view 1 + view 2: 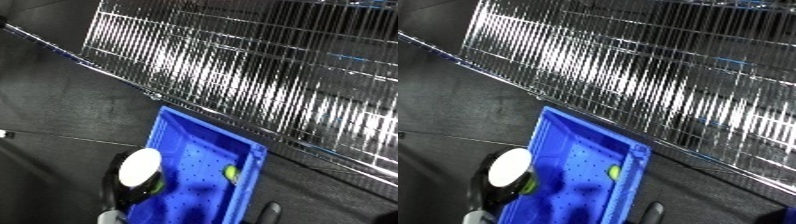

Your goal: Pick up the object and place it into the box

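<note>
A blue bin (251, 165) with a perforated floor sits at the lower middle, and a small yellow-green item (230, 173) lies inside by its right wall. My left hand (127, 192) rises from the lower edge over the bin's left wall. Its dark fingers appear curled round an object with a round white face (140, 167) and a green edge (159, 185). A dark finger-like shape, probably my right hand (271, 212), pokes up at the lower edge beside the bin's right wall. Its fingers are hidden.
A shiny wire-mesh rack (266, 75) runs diagonally across the top and right, close behind the bin's far corner. Dark matting (62, 100) covers the surface left of the bin and beyond its right wall.
</note>
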Controlling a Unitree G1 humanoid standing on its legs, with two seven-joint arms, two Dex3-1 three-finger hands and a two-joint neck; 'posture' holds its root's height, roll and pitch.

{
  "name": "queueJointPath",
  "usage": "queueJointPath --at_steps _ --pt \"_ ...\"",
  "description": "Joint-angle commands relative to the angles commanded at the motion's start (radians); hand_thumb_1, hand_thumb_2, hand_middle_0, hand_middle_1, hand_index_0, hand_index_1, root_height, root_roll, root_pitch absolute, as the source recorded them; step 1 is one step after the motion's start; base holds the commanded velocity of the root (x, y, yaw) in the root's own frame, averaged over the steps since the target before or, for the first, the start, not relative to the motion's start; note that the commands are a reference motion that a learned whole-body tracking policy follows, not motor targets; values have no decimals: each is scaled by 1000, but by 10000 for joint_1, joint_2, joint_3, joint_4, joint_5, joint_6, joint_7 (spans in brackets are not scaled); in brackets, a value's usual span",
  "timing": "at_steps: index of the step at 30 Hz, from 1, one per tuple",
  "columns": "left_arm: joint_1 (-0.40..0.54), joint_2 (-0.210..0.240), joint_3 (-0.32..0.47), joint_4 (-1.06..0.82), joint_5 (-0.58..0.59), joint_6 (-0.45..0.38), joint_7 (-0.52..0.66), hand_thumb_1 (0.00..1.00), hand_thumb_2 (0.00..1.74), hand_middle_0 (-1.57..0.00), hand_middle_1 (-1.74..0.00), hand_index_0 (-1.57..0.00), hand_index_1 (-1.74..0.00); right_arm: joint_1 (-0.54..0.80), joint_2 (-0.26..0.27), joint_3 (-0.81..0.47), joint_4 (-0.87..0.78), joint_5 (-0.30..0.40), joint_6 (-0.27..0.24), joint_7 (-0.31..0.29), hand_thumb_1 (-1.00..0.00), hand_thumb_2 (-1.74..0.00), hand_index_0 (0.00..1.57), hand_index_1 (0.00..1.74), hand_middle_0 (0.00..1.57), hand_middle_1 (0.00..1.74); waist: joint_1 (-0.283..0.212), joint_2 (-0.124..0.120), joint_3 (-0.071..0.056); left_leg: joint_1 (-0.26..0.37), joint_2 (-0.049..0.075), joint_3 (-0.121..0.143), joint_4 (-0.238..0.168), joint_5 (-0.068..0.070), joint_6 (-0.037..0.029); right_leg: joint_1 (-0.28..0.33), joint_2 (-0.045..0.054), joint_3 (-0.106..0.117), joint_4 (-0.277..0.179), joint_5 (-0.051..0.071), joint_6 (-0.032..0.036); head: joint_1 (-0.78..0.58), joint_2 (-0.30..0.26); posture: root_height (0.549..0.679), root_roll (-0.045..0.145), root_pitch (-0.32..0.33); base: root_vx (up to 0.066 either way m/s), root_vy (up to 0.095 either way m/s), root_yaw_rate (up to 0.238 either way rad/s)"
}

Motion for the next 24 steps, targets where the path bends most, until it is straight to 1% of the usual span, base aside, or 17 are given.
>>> queueJointPath --at_steps 3,6,12,20,24 --pt "-259 191 31 785 -220 296 -614 450 783 -706 -783 -706 -783 53 -65 -2 8 -28 -15 78 0 0 0 0 0 0 -23 -94 0 18 23 8 -36 8 0 25 46 12 -73 24 8 -136 3 646 31 84 2 7 -20" --pt "-335 368 113 1333 -479 566 -1198 300 522 -471 -522 -471 -522 53 -115 -19 15 -70 16 111 0 0 0 0 0 0 -39 -145 0 39 31 9 -38 -6 -9 64 62 26 -124 33 13 -77 -2 646 30 81 5 14 -12" --pt "-419 654 219 2038 -414 542 -1434 0 0 0 0 0 0 -10 -120 8 31 -137 108 160 0 0 0 0 0 0 -63 -177 0 130 17 12 -67 -72 -17 177 49 56 -267 58 40 99 -23 647 30 77 4 17 -6" --pt "-475 683 170 2259 -244 547 -1479 0 0 0 0 0 0 -105 -9 129 -5 -90 201 109 0 0 0 0 0 0 -22 -227 0 121 -43 -1 -35 -165 -10 277 39 42 -428 126 76 355 -140 648 27 76 2 2 -1" --pt "-473 651 134 2299 -251 746 -1570 0 0 0 0 0 0 -121 23 135 -23 -48 241 100 0 0 0 0 0 0 -28 -239 0 144 -57 -5 -72 -190 1 307 45 50 -521 174 107 434 -155 649 24 77 1 2 -10"
